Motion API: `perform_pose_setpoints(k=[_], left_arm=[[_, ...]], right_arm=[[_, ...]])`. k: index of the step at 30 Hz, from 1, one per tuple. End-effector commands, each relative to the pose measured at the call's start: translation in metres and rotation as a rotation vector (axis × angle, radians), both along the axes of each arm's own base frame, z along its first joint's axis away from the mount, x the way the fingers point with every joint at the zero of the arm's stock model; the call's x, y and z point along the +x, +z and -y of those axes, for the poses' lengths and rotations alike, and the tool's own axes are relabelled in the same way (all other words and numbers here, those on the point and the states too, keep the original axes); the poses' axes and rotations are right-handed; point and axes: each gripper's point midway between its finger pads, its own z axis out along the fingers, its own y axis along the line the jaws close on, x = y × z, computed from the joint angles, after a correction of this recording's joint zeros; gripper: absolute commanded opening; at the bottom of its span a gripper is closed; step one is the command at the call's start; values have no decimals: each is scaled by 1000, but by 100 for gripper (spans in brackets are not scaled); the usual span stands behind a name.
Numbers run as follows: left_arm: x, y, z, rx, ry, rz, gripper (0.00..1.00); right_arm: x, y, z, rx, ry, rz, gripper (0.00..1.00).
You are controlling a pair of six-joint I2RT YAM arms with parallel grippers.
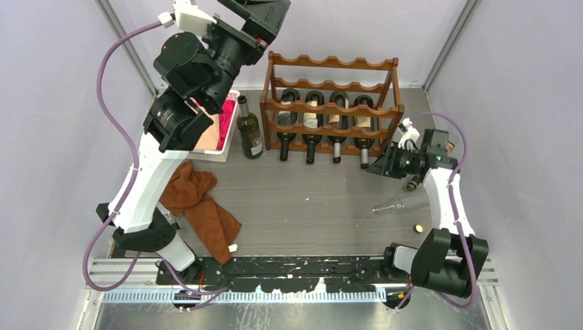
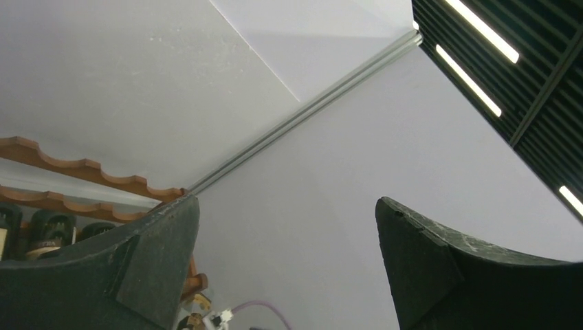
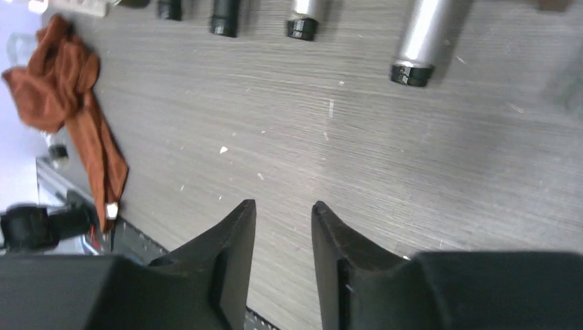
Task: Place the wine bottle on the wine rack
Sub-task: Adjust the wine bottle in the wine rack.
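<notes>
The wine rack (image 1: 330, 103) stands at the back middle, dark reddish-brown with scalloped rails, and several bottles lie on a lower tier. A dark wine bottle (image 1: 249, 129) stands upright on the table just left of the rack. My left gripper (image 1: 265, 15) is raised high above the rack's left end, open and empty (image 2: 285, 206), facing the wall; the rack's rails (image 2: 69, 172) show at the left. My right gripper (image 1: 377, 167) is low beside the rack's right front corner, jaws a little apart with nothing between them (image 3: 283, 206). The necks of the racked bottles (image 3: 416, 41) show ahead of it.
A white basket (image 1: 227, 134) with pink contents sits left of the upright bottle. A brown cloth (image 1: 203, 206) lies at the front left, also in the right wrist view (image 3: 69, 89). A clear glass (image 1: 395, 204) lies on its side, and a cork (image 1: 417, 227) lies near the right arm.
</notes>
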Motion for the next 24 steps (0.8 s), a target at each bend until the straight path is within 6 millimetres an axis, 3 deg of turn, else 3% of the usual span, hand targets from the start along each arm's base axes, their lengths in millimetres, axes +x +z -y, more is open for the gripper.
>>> perform_pose_setpoints(k=[1, 3, 6, 9, 11, 12, 13, 17, 20, 22, 24], left_arm=[[-13, 0, -7, 82, -20, 58, 98], [-19, -22, -8, 201, -29, 102, 100], [-44, -60, -17, 391, -81, 214, 100], [-57, -124, -31, 649, -127, 185, 100], [-63, -165, -47, 775, -130, 109, 99], [-66, -182, -55, 819, -127, 72, 99], [-69, -199, -62, 858, -127, 34, 99], [-79, -271, -78, 987, -161, -92, 97], [-83, -329, -71, 994, -225, -168, 96], [-88, -355, -62, 950, -269, -190, 95], [-90, -366, -56, 883, -283, -195, 95]], right_arm=[[-31, 45, -18, 10, 336, 34, 46], [-41, 55, -14, -30, 398, 0, 50], [-46, 67, 3, -139, 418, -11, 52], [-39, 83, 25, -306, 368, 75, 57], [-37, 98, 35, -410, 324, 165, 71], [-37, 102, 38, -444, 310, 197, 88], [-38, 105, 38, -463, 302, 223, 98], [-64, 98, 18, -367, 407, 177, 100], [-75, 95, 8, -324, 469, 173, 100], [-72, 92, 11, -355, 439, 212, 100], [-70, 88, 13, -386, 422, 242, 100]])
